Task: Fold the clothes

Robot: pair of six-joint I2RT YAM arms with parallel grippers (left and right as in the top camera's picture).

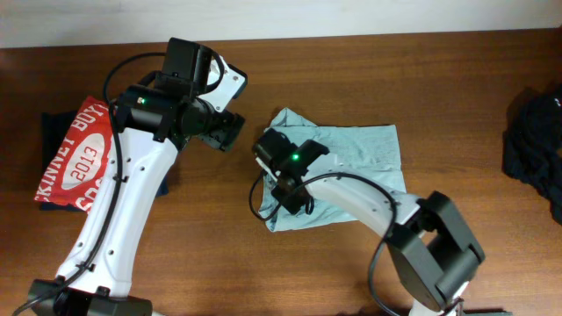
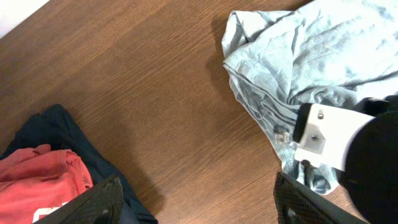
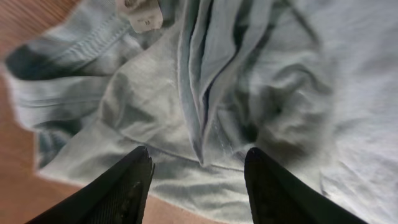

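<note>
A light blue garment (image 1: pixel 351 171) lies crumpled and partly folded at the table's middle; it also shows in the left wrist view (image 2: pixel 311 56) and fills the right wrist view (image 3: pixel 249 81). My right gripper (image 3: pixel 198 180) is open, low over the garment's left edge, its fingers straddling a fold; in the overhead view it is at the garment's left side (image 1: pixel 283 180). My left gripper (image 2: pixel 196 202) is open and empty above bare wood, left of the garment (image 1: pixel 226 130). A folded red printed shirt (image 1: pixel 79 158) lies on a dark navy garment (image 1: pixel 57 123) at the far left.
A dark bundle of clothes (image 1: pixel 537 145) sits at the table's right edge. The right arm's white wrist housing (image 2: pixel 323 134) shows in the left wrist view. Bare wooden tabletop (image 1: pixel 439 79) lies between the piles.
</note>
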